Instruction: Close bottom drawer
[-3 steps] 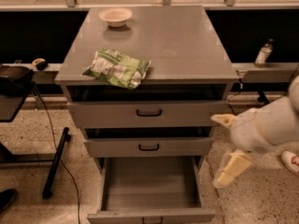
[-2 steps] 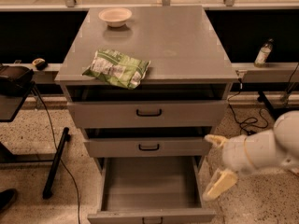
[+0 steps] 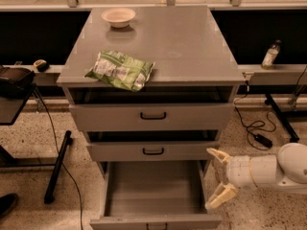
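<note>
The bottom drawer [image 3: 154,188] of the grey metal cabinet [image 3: 192,47] is pulled far out, showing a plain, empty grey interior; its front panel is at the bottom edge of the view. My gripper [image 3: 218,177] comes in from the right on a white arm, low down, just right of the drawer's right wall. Its two cream fingers [image 3: 219,197] are spread apart, one above the other, and hold nothing. The middle drawer [image 3: 153,151] and the top drawer [image 3: 153,115] are each pulled out a little.
A green snack bag [image 3: 120,71] and a small white bowl [image 3: 118,16] lie on the cabinet top. A bottle [image 3: 270,55] stands on a ledge at right. Cables [image 3: 252,128] run over the floor at right. A black stand [image 3: 56,166] and a dark device are at left.
My arm has dropped lower and drawn in towards the bottom drawer's right side. The drawers have not moved.
</note>
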Tool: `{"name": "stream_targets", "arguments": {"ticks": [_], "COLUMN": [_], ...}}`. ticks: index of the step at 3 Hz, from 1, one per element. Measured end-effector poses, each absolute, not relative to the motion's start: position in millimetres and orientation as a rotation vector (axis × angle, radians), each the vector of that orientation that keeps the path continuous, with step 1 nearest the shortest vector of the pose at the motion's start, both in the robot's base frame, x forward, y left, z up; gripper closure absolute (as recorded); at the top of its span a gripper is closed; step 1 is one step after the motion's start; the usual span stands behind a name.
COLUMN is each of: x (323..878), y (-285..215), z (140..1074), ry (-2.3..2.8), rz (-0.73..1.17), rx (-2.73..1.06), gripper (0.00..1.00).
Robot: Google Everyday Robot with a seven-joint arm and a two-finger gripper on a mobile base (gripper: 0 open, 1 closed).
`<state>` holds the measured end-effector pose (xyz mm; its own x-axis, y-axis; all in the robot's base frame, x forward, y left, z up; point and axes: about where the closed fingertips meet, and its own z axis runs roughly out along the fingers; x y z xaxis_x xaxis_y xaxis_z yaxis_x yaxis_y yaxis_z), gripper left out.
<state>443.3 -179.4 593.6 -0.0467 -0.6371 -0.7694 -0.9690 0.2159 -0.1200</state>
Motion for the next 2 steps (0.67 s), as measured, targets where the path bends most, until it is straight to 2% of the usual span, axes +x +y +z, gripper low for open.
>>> {"name": "stream_targets", "arguments": {"ticks": [1, 2], "x": [461.4, 465.0], "y": [-186.6, -205.9], "z": [608.4, 557.5], "ry": [1.673, 1.695], "rz": [0.514, 0.453], "rx": [-1.55, -1.568], "gripper": [0.0, 0.0]}}
